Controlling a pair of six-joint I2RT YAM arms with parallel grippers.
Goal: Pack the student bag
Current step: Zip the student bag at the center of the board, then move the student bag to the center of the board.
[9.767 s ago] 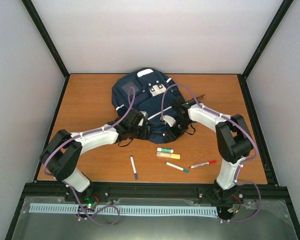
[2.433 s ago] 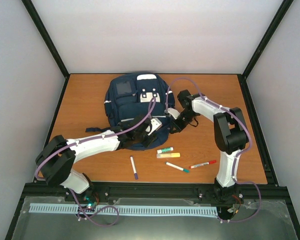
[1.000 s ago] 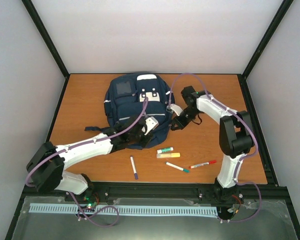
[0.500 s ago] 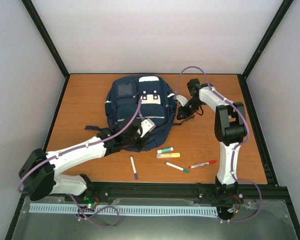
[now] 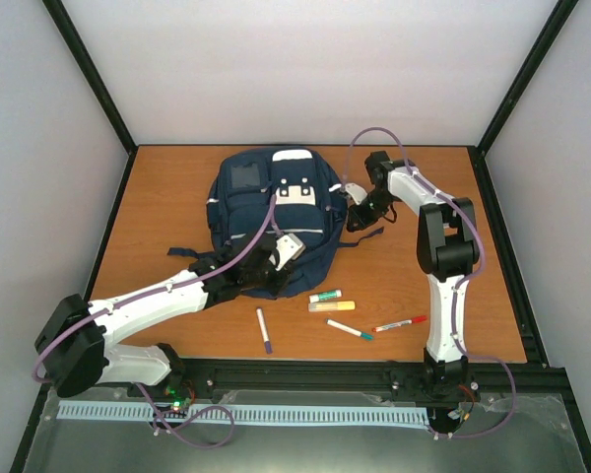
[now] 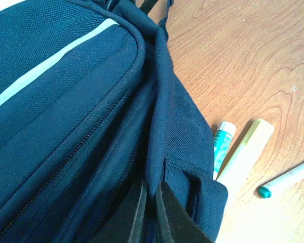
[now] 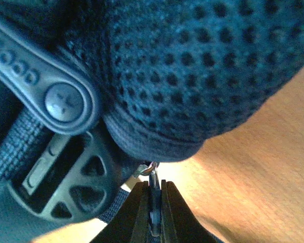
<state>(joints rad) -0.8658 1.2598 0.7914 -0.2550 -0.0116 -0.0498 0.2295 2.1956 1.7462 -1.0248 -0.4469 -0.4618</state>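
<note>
1. Both grippers are clamped down on parts of the student bag [image 5: 266, 202], a navy backpack with white stripes lying flat at the far middle of the wooden table [image 5: 424, 266].
2. The left gripper [image 5: 266, 278] reaches to the bag's near edge. Its wrist view shows its fingers [image 6: 134, 220] closed tight on a raised fold of navy fabric.
3. The right gripper [image 5: 355, 221] sits at the bag's right side. Its jaws are pinched shut on a small metal zip pull [image 7: 152, 172], which hangs below dark mesh fabric beside a black plastic buckle [image 7: 55, 167].
4. Five writing tools lie on the table in front of the bag. A green-capped marker [image 5: 325, 296] and a yellow highlighter [image 5: 332, 306] lie side by side just off the bag's near right corner. Nearer the arms are a white pen with a teal tip [image 5: 350, 330] and a red marker [image 5: 400, 322], with a purple pen [image 5: 263, 330] farther left.
</note>
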